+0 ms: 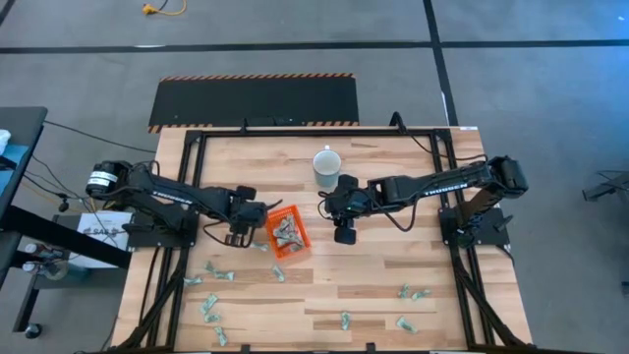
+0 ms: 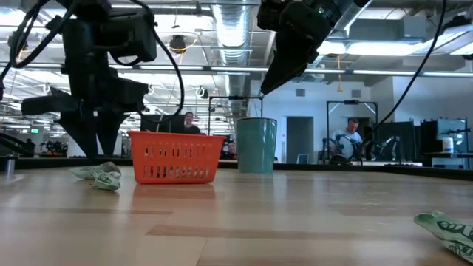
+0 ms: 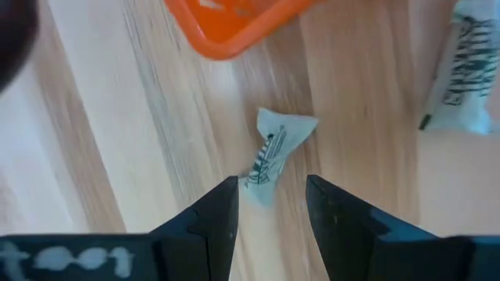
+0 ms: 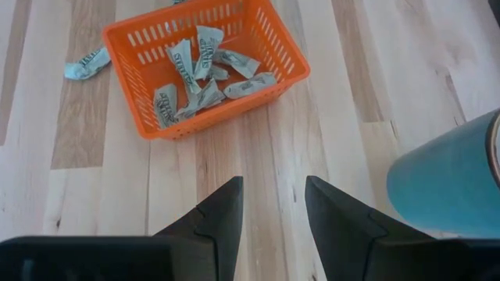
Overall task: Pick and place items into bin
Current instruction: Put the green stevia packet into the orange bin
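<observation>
The orange bin (image 1: 285,233) stands mid-table with several green-and-white items (image 4: 199,74) inside it. My left gripper (image 3: 271,195) is open and low, just left of the bin (image 3: 226,23). Its fingers stand on either side of one end of an item (image 3: 269,152) that lies flat on the wood, and I see no touch. My right gripper (image 4: 273,195) is open and held above the table to the right of the bin (image 4: 205,66), holding nothing. More items (image 1: 211,272) lie scattered on the near half of the table.
A pale blue mug (image 1: 326,165) stands upright beyond the bin, close beside my right gripper (image 1: 344,234). Loose items lie at the near left (image 1: 208,308), near middle (image 1: 346,320) and near right (image 1: 413,292). Another item (image 3: 461,78) lies close to my left gripper. People show in the room behind.
</observation>
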Controlling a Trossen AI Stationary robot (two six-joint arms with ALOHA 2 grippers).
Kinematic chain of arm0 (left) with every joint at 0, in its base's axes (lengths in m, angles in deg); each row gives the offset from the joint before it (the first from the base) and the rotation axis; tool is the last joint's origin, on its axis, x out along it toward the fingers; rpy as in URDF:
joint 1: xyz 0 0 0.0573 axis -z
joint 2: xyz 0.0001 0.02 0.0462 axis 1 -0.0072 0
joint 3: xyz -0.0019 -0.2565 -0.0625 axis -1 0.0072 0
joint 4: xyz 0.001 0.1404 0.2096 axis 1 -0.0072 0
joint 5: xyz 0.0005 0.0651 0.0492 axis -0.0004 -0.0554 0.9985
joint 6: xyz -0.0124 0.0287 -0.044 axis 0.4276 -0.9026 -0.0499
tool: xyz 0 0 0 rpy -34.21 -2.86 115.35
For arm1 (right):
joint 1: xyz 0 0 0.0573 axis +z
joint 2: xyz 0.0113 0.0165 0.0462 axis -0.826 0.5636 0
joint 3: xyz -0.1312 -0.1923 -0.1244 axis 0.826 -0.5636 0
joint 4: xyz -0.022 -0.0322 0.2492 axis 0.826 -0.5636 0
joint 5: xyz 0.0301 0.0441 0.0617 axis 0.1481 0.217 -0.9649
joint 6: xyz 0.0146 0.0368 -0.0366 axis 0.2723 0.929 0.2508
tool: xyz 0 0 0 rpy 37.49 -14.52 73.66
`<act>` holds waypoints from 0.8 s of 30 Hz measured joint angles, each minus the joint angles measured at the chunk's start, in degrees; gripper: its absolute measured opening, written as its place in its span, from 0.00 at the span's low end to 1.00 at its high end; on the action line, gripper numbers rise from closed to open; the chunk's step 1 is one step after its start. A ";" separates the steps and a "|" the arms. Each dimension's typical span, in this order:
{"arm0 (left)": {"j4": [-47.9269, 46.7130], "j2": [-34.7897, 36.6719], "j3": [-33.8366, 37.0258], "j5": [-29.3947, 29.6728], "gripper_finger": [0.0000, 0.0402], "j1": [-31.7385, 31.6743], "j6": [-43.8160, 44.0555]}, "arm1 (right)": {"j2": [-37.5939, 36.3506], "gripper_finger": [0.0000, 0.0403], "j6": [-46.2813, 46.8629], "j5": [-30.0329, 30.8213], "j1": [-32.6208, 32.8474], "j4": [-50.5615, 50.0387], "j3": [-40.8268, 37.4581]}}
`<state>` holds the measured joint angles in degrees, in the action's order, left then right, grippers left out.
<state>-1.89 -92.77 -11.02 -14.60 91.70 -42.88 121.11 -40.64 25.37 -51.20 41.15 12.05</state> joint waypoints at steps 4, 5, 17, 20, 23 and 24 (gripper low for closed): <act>5.19 -0.06 2.47 -0.27 0.35 -0.93 -2.34 | 0.00 0.33 0.00 0.01 0.00 0.01 0.00; 5.81 -0.08 2.80 -0.23 0.35 -1.11 -2.72 | 0.00 0.33 0.00 0.00 0.00 0.01 0.00; 10.12 -1.63 5.71 -2.09 0.35 -1.79 -2.69 | 0.00 0.33 0.00 -0.01 0.00 0.01 0.00; 11.24 -1.70 5.82 -1.80 0.35 -1.78 -2.04 | 0.00 0.33 0.00 -0.01 0.00 0.01 0.00; 11.31 -1.77 5.59 -1.87 0.31 -1.78 -2.01 | 0.00 0.33 0.00 -0.01 0.00 0.01 0.00; 11.27 -1.79 5.50 -1.93 0.28 -1.76 -2.01 | 0.00 0.33 0.00 -0.01 0.00 0.01 0.00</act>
<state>9.37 -94.55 -5.52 -16.53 89.95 -44.88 121.11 -40.64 25.36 -51.20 41.16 12.05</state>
